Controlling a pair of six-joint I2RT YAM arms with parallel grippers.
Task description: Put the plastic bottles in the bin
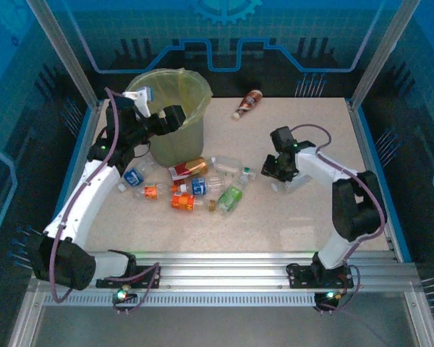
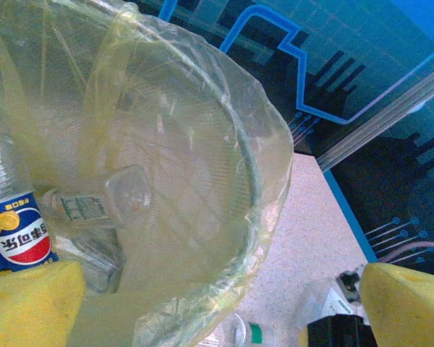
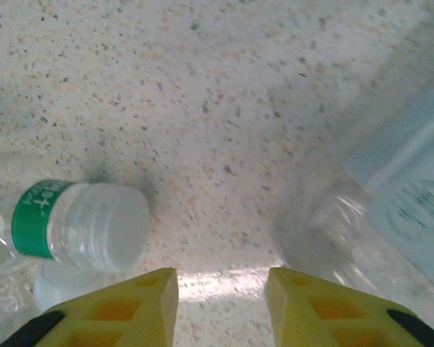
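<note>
While your left gripper hangs over the mouth of the bin, fingers spread wide and holding nothing, the next pick looks like the right arm's job. Left wrist view: a cola-labelled bottle and a clear bottle lie inside the bin.

Right gripper: fingers narrowly parted, bare table in the gap, nothing gripped. It points down, low over the table.

Key relation, right wrist view:
- A pale-labelled bottle lies just off the right finger, its long axis slanting up and away to the right.
- A green-banded bottle lies off the left finger, one end turned toward the gap.
- Neither sits between the fingers.

Judgement: for either one you would spread the fingers wider, shift sideways over it, and turn the wrist so the fingers cross its long axis.

Top view:
- The heap of bottles sits mid-table between the arms, near the foot of the bin and on the left arm's side.
- A brown bottle lies well apart at the far edge, right of the bin. The right arm looks nearer to it.

Room: there is bare table to the right of the right gripper and toward the near edge. The way to the bin runs over the heap, and the bin's wall stands tall, so expect to lift well clear before crossing.
</note>
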